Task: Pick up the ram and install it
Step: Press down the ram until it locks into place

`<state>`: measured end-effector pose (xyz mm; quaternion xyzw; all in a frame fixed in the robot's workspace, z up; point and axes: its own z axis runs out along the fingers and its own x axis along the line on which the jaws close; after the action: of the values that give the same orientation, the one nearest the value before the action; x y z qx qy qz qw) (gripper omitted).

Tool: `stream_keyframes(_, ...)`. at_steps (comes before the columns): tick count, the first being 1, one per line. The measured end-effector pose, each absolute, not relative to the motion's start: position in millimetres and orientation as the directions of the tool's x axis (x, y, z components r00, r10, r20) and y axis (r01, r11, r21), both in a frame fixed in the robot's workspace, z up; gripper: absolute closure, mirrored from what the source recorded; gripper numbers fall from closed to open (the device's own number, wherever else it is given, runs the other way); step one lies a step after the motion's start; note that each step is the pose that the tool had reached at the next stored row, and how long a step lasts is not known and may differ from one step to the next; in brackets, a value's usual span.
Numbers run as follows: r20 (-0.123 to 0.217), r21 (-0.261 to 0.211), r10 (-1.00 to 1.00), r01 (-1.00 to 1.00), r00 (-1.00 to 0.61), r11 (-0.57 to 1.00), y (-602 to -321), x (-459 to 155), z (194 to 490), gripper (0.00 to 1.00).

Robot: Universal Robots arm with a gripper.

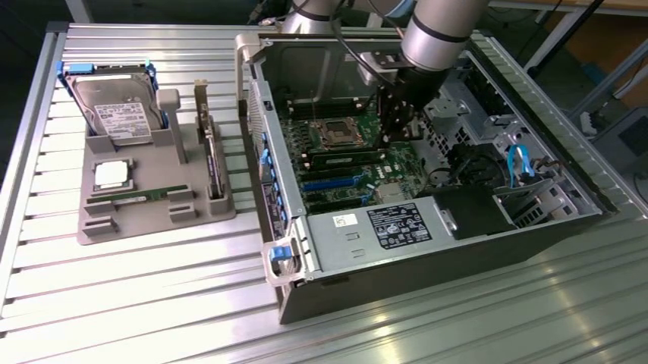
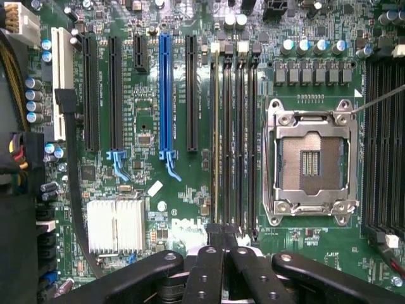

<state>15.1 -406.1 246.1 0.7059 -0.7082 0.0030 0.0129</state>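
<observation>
From the exterior view, an open computer case (image 1: pixel 426 220) lies on its side on the slatted worktop (image 1: pixel 152 303), towards the exterior view's right edge. The arm reaches down into it, and the gripper (image 1: pixel 395 138) hangs just above the motherboard (image 1: pixel 350 178), beside the processor socket (image 1: pixel 332 133). Its fingers look pressed together. Nothing is pinched between them.

A grey holder (image 1: pixel 152 216) sits near the worktop's edge on the exterior view's left. A ram (image 1: pixel 136 196) lies flat in a groove near the holder's front edge, well apart from the gripper. A hard drive (image 1: pixel 114 110) stands at the holder's back, with a silver processor chip (image 1: pixel 111 174) between the two.

In the wrist view, the gripper (image 2: pixel 221 233) is shut tight, its tips over the near end of the four long memory slots (image 2: pixel 243 133). A thin pale strip (image 2: pixel 215 133) runs along the outermost slot, edge-on. The empty socket (image 2: pixel 310 163) lies just beside them.
</observation>
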Motion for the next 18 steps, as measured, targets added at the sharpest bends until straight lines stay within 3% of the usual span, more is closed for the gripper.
stream_keyframes(18,0.022,-0.021,-1.000,-1.000,-0.004,0.003,-406.1,-34.2,246.1,0.90)
